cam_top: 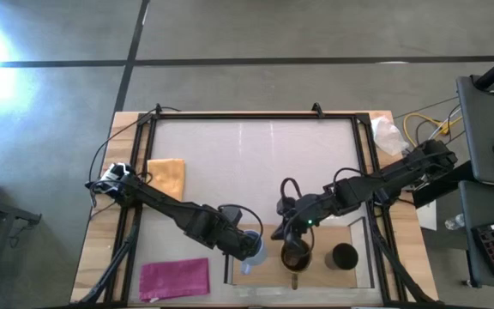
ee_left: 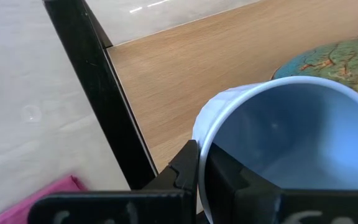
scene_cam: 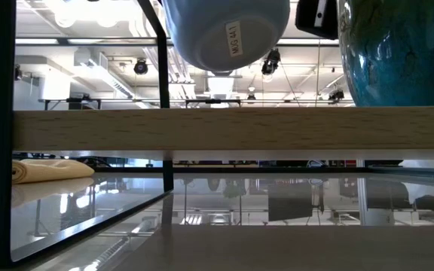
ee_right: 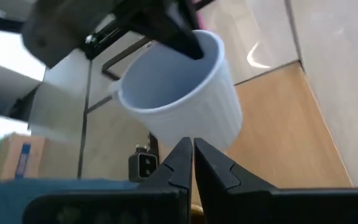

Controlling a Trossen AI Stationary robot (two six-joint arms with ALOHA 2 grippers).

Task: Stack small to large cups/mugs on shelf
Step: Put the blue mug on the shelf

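My left gripper (cam_top: 249, 245) is shut on the light blue mug (ee_left: 278, 137), which hangs in the air above the shelf (cam_top: 268, 271), a light wooden board with dark frame edges near the table's near edge. The brown mug (cam_top: 297, 256), teal-glazed on its outside (scene_cam: 398, 53), stands on the board (scene_cam: 202, 132) just right of the blue mug (scene_cam: 224, 30). My right gripper (cam_top: 297, 237) is over the brown mug, fingers shut (ee_right: 192, 148). The black cup (cam_top: 343, 256) stands on the board farther right. No other cups show. My left gripper holds the light blue mug by its rim (ee_left: 205, 134), one finger inside and one outside (ee_left: 188, 165). The fingers slant down from the table's left. The mug is lifted clear of the board and slightly tilted, its base (scene_cam: 232, 41) showing in the low view. My right gripper is above the brown mug's rim; I cannot tell whether it touches the mug.
A yellow cloth (cam_top: 166, 176) lies at the table's left, a pink cloth (cam_top: 174, 277) at the near left corner. A thin dark frame (cam_top: 256, 116) runs round the table. A dark upright of the shelf (ee_left: 104, 99) stands just left of the blue mug.
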